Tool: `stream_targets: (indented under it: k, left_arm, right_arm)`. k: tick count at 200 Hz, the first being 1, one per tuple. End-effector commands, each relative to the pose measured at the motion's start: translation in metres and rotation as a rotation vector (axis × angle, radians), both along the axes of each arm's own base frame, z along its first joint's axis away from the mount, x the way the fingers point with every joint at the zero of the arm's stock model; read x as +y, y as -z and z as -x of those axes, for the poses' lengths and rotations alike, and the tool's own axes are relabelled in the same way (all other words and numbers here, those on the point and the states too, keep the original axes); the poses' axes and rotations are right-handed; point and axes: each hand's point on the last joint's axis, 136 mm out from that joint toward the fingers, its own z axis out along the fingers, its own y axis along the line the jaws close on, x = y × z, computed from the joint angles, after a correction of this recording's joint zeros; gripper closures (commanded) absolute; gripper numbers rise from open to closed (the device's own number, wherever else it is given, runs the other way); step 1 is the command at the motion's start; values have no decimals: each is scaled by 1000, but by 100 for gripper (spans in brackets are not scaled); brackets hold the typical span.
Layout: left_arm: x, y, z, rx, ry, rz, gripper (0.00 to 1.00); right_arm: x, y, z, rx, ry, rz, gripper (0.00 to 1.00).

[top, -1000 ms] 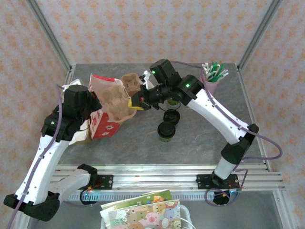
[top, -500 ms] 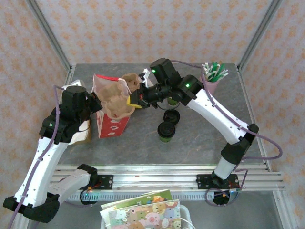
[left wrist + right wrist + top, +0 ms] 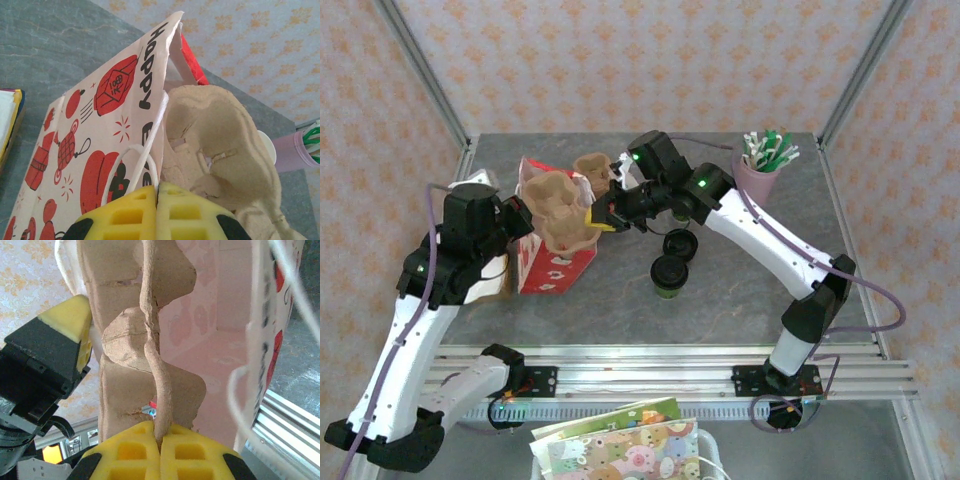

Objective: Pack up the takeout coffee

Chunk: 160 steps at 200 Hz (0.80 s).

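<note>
Top external. The takeout coffee point(image 3: 670, 273), black lid on, stands on the tabletop point(image 3: 740, 290) right of centre. It is well apart from the bag and nothing holds it. A loose black lid point(image 3: 678, 243) lies just behind it. The left fingers point(image 3: 520, 222) are clenched on the near rim of the red-and-white paper gift bag point(image 3: 558, 268). The right fingers point(image 3: 598, 213) are clamped on the pulp cup carrier point(image 3: 556, 200), which sits partly in the bag's mouth. A pink straw cup point(image 3: 763, 168) stands at the back right.

Left wrist. The left fingers point(image 3: 159, 200) are pressed shut, with the bag's rim and white cord handle point(image 3: 145, 155) between them. The carrier point(image 3: 220, 140) fills the opening.

Right wrist. The right fingers point(image 3: 160, 450) pinch the carrier's thin wall point(image 3: 150, 340). The pink bag interior point(image 3: 220, 340) lies open beyond it.

Step in hand, as I judge it: seating the carrier in the bag before the coffee goes in.
- Keep the left hold firm so the mouth stays spread.
- Push the carrier along the bag's axis, not across it.
- Watch the cord handle, which could snag a carrier corner.
- Stand the bag upright before letting go.

Against half a second ago:
- The bag leans again, its base kicked toward the left; it stood nearly upright before.
- The carrier and the right wrist have shifted slightly left.
- The coffee and the loose lid have not moved.
</note>
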Motion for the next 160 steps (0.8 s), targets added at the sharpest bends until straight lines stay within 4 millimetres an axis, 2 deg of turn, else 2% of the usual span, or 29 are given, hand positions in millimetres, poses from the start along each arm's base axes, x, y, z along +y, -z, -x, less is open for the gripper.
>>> stream_targets:
  k: [1,53,86,115,160]
  left_arm:
    - [11,-9,2,-47,-47,-15,100]
    - [6,-10,-8,-101,-41,8,100]
    - [3,-2,-12,-92,-30,14,100]
    - [-12,4,-13,-78,37,67,100]
    - [-24,4,-3,-44,119,79,100]
  right_arm:
    - [-2,-8,2,-8,-3,-22,100]
    - [-8,-15,10,27,-18,-50,100]
    - [-13,-20,8,28,-3,-60,100]
    - [-10,-13,-7,19,46,-59,100]
    - [1,-9,-42,-45,134,-26,100]
